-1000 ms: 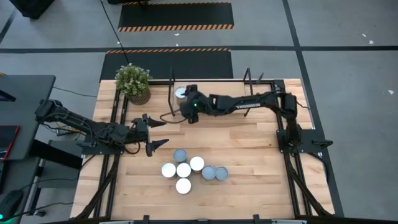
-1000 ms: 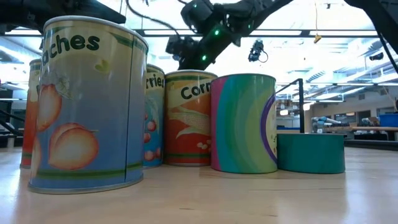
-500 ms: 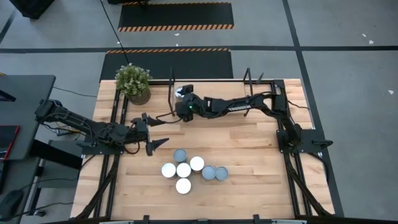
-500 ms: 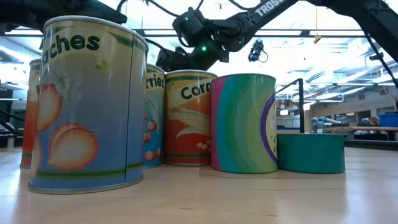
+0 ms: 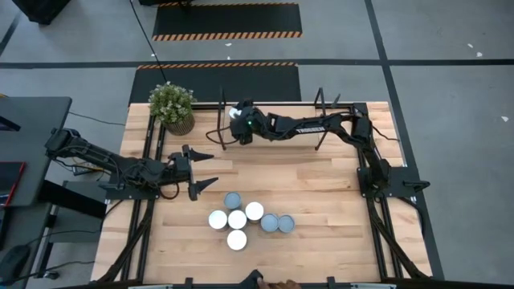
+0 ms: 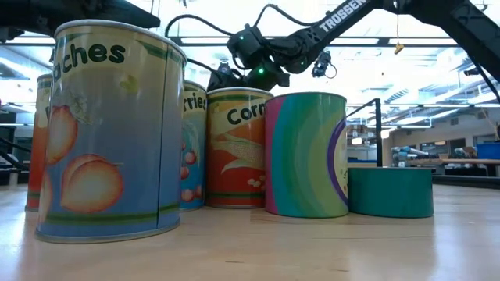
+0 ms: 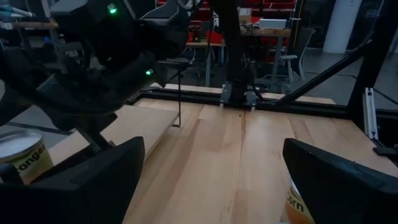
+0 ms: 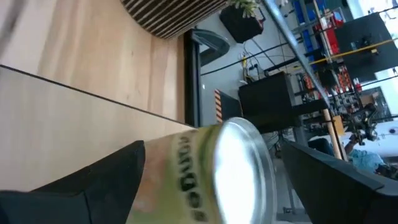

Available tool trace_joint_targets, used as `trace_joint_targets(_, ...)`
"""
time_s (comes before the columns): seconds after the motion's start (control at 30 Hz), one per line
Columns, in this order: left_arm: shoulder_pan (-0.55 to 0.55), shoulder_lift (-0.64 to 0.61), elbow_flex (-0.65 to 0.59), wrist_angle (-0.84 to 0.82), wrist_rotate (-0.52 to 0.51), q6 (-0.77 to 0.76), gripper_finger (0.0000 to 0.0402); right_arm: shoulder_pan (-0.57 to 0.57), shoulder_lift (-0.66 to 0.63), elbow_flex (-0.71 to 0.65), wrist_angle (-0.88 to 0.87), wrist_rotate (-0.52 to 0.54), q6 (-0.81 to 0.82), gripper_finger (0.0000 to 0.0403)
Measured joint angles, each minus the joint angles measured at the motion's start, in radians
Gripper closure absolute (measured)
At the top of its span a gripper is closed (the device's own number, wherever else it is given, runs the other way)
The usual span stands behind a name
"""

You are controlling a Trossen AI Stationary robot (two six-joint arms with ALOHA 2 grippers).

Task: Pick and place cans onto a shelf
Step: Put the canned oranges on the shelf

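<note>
The light wooden desk has open plank on its right half and along the near edge. Black metal rails run down its left and right edges.

The low shelf with thin black end frames and a pale wood surface lies along the far edge, between the upright frame at and the one near the far right corner. Its right stretch shows bare wood.

The right gripper reaches from the right edge to the shelf's left end. In the right wrist view its dark fingers stand on either side of a small cylindrical tin with a shiny round top and a yellow-green label; they are set apart with the tin between them, though contact is not clear. In the high view that tin's pale top shows just beyond the gripper, at the shelf's left end.

Seven more small tins cluster in the middle of the desk toward the near edge: white-topped ones and blue-grey-topped ones, touching or nearly so. The low view shows printed labels: peaches, corn, and a striped teal-and-green tin.

The left gripper hovers by the left edge, its fingers spread wide and holding nothing, near the cluster.

A small green potted plant in a ribbed pot stands at the far left corner, just left of the shelf.
</note>
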Motion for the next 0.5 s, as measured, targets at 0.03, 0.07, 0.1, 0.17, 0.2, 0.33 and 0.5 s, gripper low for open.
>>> trace_joint_targets(0.03, 0.000, 0.000, 0.000, 0.006, 0.000, 0.006, 0.0013, -0.006, 0.000, 0.000, 0.004, -0.013, -0.003, 0.0015)
trace_joint_targets(0.07, 0.000, 0.000, 0.000, 0.010, 0.000, 0.009, 0.0013, -0.011, 0.000, 0.000, 0.004, -0.024, -0.002, 0.0014)
trace_joint_targets(0.1, 0.000, 0.000, 0.001, 0.010, -0.001, 0.011, 0.0013, -0.014, 0.000, 0.000, 0.003, -0.024, -0.002, 0.0013)
trace_joint_targets(0.17, 0.000, 0.000, 0.000, 0.010, -0.003, 0.013, 0.0013, -0.009, -0.004, 0.002, -0.011, 0.012, -0.002, 0.0010)
trace_joint_targets(0.2, 0.000, 0.000, 0.001, 0.010, -0.003, 0.014, 0.0013, -0.001, -0.011, 0.005, -0.032, 0.036, -0.002, 0.0009)
trace_joint_targets(0.33, 0.000, 0.000, 0.001, 0.011, -0.005, 0.015, 0.0013, 0.033, -0.050, 0.029, -0.083, 0.053, 0.001, 0.0008)
trace_joint_targets(0.5, 0.000, 0.000, 0.001, 0.010, -0.027, 0.028, 0.0013, 0.067, -0.067, 0.069, -0.259, 0.105, 0.029, 0.0008)
